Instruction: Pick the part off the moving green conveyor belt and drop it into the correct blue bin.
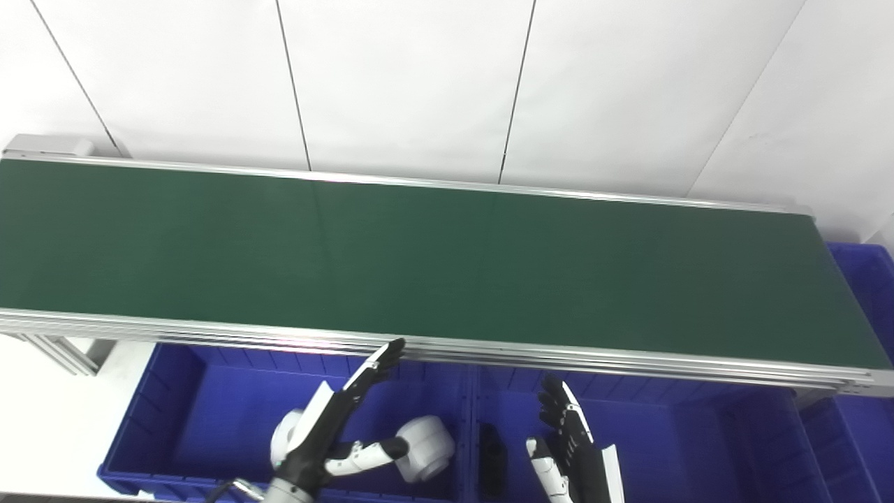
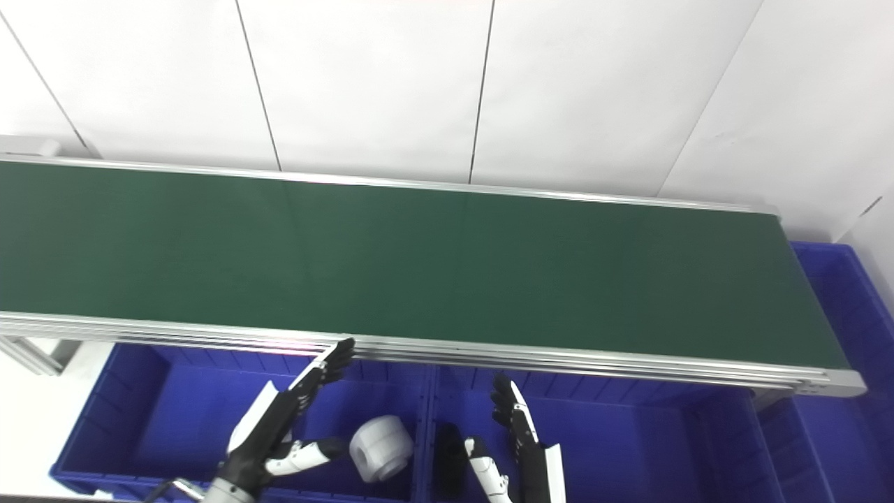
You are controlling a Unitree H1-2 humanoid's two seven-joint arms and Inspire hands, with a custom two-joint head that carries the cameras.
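Spanning the scene from left to right, the green conveyor belt (image 1: 433, 265) carries no part. Near of it sit two blue bins: a white part (image 1: 426, 447) lies in the left bin (image 1: 174, 412), a black part (image 1: 491, 457) in the right bin (image 1: 698, 447). Left hand (image 1: 335, 419) and right hand (image 1: 569, 440) hover over the bins, fingers extended and apart, holding nothing.
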